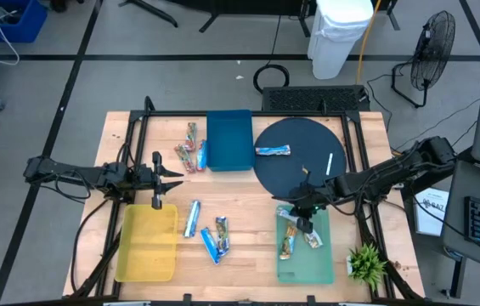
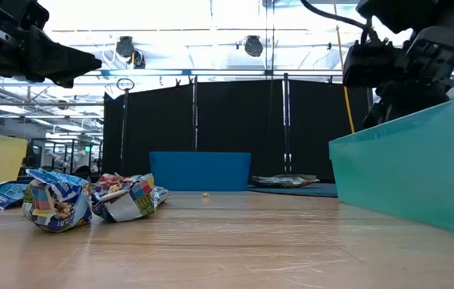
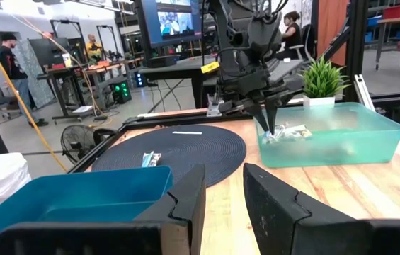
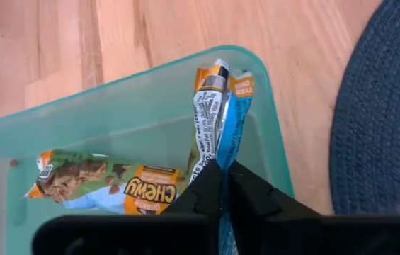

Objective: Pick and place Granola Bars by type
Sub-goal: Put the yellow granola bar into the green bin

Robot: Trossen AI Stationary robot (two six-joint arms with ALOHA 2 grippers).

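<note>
Bars: one (image 4: 214, 113) is pinched by its end in the right gripper's (image 4: 222, 173) jaws over the green tray (image 4: 115, 106), where another bar (image 4: 107, 185) lies. Farther off, three bars (image 1: 210, 231) lie on the counter (image 1: 248, 246) beside the yellow tray (image 1: 148, 255), below the left gripper (image 1: 156, 174), its jaws spread.

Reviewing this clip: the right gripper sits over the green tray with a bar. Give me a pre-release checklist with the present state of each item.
1. Right gripper shut on the held bar: ok.
2. Held bar over the green tray, inside its rim: ok.
3. Bar already lying in that tray is the same type as the held one: cannot tell.
4. Left gripper far from the drop, above the table near the yellow tray: ok.
5. Bars still to sort, such as the one on the round dark mat: not ok, sorting unfinished.
</note>
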